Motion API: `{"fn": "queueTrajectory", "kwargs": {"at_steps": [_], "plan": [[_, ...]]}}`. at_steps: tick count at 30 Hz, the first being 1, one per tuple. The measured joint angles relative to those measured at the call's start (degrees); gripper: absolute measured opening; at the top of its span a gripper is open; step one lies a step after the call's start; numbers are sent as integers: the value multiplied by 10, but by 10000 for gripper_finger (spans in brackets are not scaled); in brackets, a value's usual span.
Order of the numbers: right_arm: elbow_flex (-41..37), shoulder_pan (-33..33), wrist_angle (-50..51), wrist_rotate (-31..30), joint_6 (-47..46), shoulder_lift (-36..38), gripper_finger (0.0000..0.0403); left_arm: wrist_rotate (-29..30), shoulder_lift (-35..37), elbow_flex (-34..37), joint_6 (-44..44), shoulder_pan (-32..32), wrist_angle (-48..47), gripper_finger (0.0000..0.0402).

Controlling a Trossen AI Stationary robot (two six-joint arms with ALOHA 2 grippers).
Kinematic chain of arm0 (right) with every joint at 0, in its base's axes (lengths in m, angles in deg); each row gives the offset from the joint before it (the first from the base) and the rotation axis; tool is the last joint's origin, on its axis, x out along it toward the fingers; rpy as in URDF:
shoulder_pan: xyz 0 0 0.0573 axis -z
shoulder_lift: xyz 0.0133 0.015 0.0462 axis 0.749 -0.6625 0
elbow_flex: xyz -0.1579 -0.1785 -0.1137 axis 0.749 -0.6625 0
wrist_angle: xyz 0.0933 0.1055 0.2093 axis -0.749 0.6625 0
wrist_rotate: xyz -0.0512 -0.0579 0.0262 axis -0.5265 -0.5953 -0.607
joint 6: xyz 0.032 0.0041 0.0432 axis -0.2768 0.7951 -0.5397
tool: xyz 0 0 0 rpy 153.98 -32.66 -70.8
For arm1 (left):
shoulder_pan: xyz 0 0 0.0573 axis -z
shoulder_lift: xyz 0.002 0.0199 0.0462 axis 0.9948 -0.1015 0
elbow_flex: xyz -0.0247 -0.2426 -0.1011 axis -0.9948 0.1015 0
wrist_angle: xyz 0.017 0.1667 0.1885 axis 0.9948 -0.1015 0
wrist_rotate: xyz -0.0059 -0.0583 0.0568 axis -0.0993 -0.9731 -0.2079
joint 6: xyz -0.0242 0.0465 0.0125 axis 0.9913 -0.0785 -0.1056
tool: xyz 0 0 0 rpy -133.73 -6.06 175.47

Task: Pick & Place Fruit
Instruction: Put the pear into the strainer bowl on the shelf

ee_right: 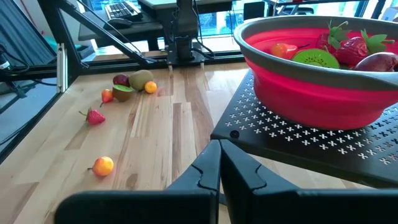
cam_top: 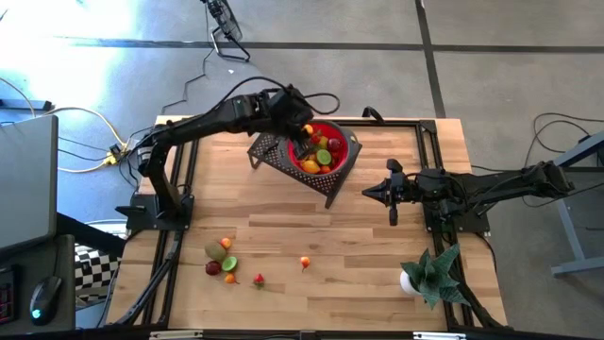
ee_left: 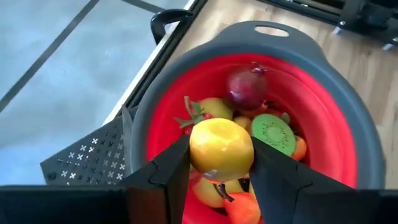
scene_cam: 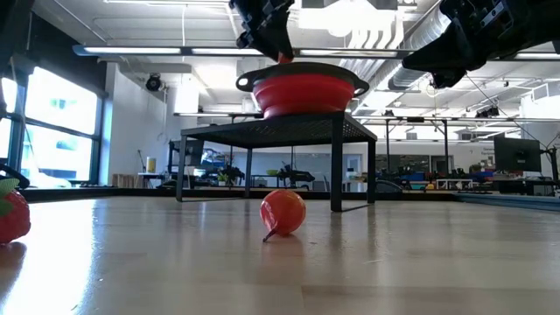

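A red bowl with a grey rim (cam_top: 342,161) stands on a black perforated stand (cam_top: 269,151) at the table's far middle, and several toy fruits lie in it. My left gripper (ee_left: 221,168) hangs over the bowl, shut on a yellow-orange round fruit (ee_left: 221,148). More fruits lie on the table near its near left edge: a cluster (cam_top: 222,257), a strawberry (cam_top: 259,280) and a small orange one (cam_top: 304,263). My right gripper (ee_right: 219,155) is shut and waits to the right of the stand (ee_right: 298,137), above the table. My left gripper pinches the yellow-orange fruit by its two opposite sides (ee_left: 198,149) between its two fingers (ee_left: 168,171). The fingers come from above and point down into the bowl. The fruit is lifted clear, just above the fruits (ee_left: 249,87) lying in the bowl.
A spiky green plant in a white pot (cam_top: 429,274) stands at the near right corner. A black frame (cam_top: 429,127) runs along the table's edges. In the low view a red-orange fruit (scene_cam: 283,212) lies in front of the stand (scene_cam: 280,131). Bare wood (cam_top: 311,217) spreads across the middle.
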Motion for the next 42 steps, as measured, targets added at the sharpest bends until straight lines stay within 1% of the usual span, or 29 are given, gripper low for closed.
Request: {"fn": "queueTrajectory", "kwargs": {"at_steps": [3, 10, 12, 42], "plan": [[0, 0, 0, 0, 0, 0, 2, -4, 0, 11, 4, 2, 3, 145], [0, 0, 0, 0, 0, 0, 3, -7, 0, 66, 24, 6, 4, 145], [0, 0, 0, 0, 0, 0, 3, -7, -1, 72, 31, 6, 5, 145], [0, 0, 0, 0, 0, 0, 2, -6, -1, 74, 36, 6, 9, 145]]}}
